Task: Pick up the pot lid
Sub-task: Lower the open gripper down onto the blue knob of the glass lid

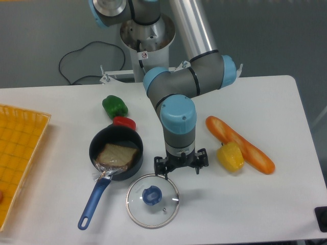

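Note:
The pot lid [153, 200] is a round glass disc with a metal rim and a blue knob [152, 194]. It lies flat on the white table near the front edge. My gripper [181, 164] hangs pointing down just behind the lid's far right rim, right of and behind the knob. Its two black fingers [161, 166] stand spread apart and open, with nothing between them. It does not touch the lid.
A dark pot [116, 151] with a blue handle [93, 202] holds a slice of bread, left of the gripper. Behind it lie a red pepper [124, 122] and a green pepper [114, 106]. A yellow pepper [230, 156] and a baguette [240, 144] lie to the right. A yellow basket [18, 153] is at the far left.

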Controlling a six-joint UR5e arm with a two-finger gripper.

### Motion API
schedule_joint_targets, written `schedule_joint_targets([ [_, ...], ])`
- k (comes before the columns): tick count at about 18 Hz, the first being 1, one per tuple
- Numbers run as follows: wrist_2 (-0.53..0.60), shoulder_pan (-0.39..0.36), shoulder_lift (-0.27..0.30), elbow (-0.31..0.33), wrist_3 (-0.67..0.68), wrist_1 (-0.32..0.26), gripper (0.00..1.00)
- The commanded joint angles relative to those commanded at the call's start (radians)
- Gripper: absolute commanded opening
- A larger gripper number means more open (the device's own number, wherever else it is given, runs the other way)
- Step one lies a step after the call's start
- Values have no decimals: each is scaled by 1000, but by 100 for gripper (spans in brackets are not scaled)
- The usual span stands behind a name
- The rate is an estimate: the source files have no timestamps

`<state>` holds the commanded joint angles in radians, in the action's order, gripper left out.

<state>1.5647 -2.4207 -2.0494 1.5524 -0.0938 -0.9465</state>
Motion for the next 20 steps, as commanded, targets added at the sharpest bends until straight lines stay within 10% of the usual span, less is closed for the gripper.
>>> schedule_joint_targets([
  [20,-51,89,-51,-38,293,41,100],
])
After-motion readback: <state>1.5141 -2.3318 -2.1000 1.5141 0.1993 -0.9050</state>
